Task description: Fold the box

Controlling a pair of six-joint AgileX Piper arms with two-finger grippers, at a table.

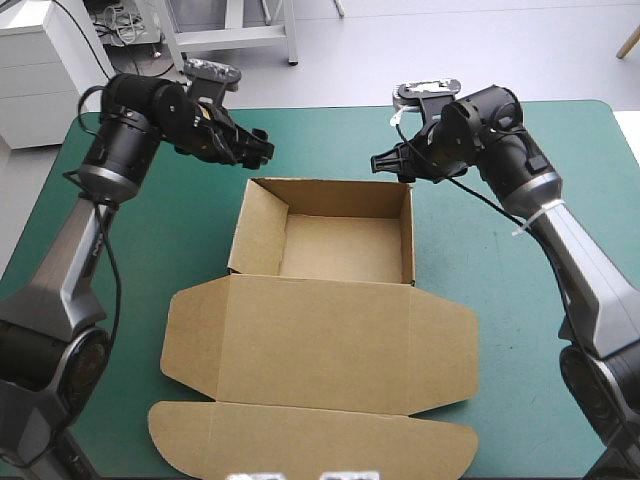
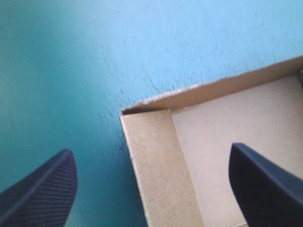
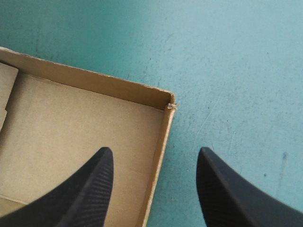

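One box sits on the cover: an open tray with four raised walls and its lid flat. Two grippers are above it, both spread. One far corner lies below the left gripper fingers, the other below the right gripper fingers.

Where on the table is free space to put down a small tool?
Bare teal-green cover lies left of the box, up to the table's left edge, and right of it. Crowded: its far corners, near the left gripper and right gripper; the lid fills the near side.
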